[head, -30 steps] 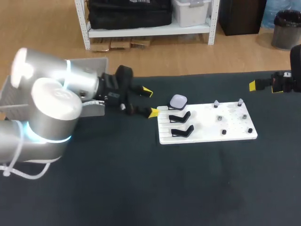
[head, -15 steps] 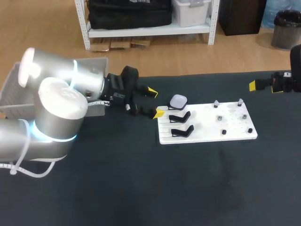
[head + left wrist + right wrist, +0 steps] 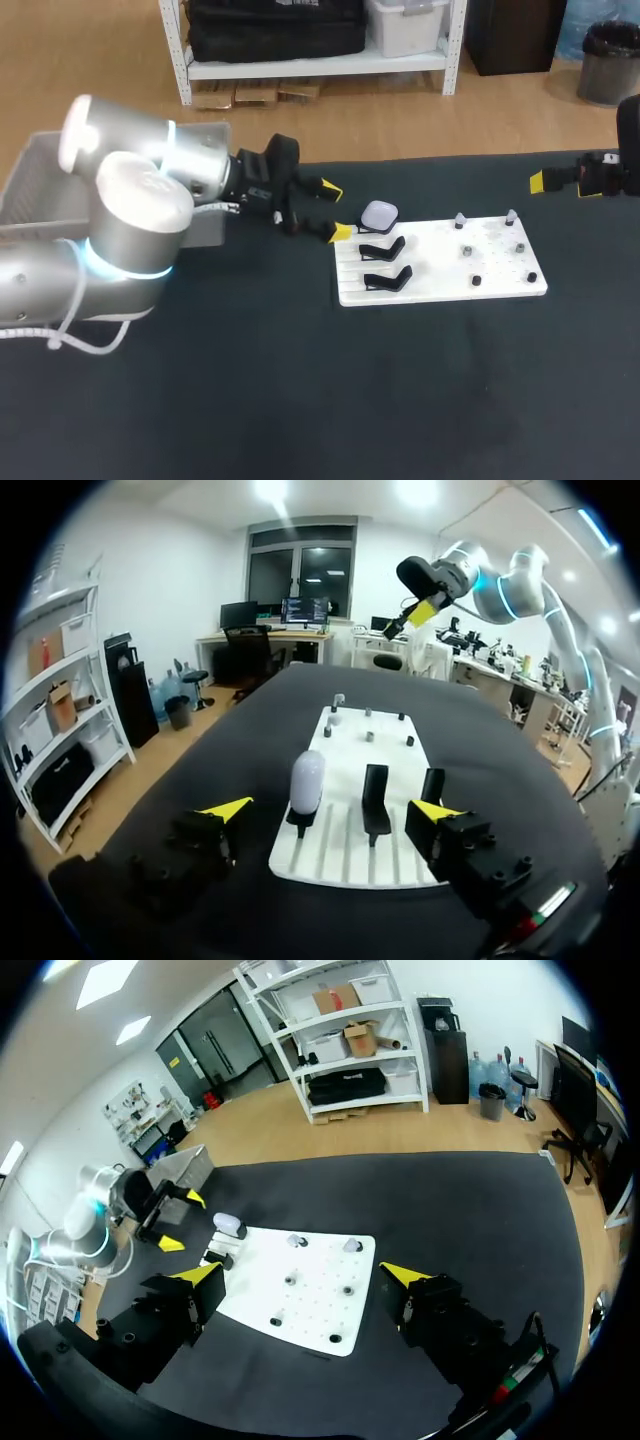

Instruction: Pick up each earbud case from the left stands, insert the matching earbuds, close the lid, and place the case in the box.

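Holding the left gripper (image 3: 336, 210) wide open above the table (image 3: 300, 400), just short of the board's (image 3: 440, 262) left end, both fingers apart and gripping nothing. Seeing from the left wrist the same gripper (image 3: 330, 809) spread narrower than the row of stands, looking along the board (image 3: 345, 865), with the case (image 3: 307, 780) upright ahead and nearer the left finger than the right, touched by neither. Finding the case (image 3: 379, 214), pale lavender, seated on the stand nearest the table's far edge, with two more black stands (image 3: 383, 248) (image 3: 388, 278) in a row beside it. Making out six small pieces (image 3: 466, 250) dotted over the board's right half, too small to tell what each is. Noting the grey box (image 3: 40, 200) at the table's left edge, behind the left arm and well apart from the case. Holding the right gripper (image 3: 302, 1274) open as well, fingers far apart with nothing in them, off the board's right end and well apart from it; showing both yellow tips (image 3: 537, 182) in the head view. Looking from the right wrist across the board (image 3: 300, 1305) to the case (image 3: 229, 1224) at its far end, with the left gripper (image 3: 181, 1220) just beyond and the box (image 3: 180, 1165) behind that.
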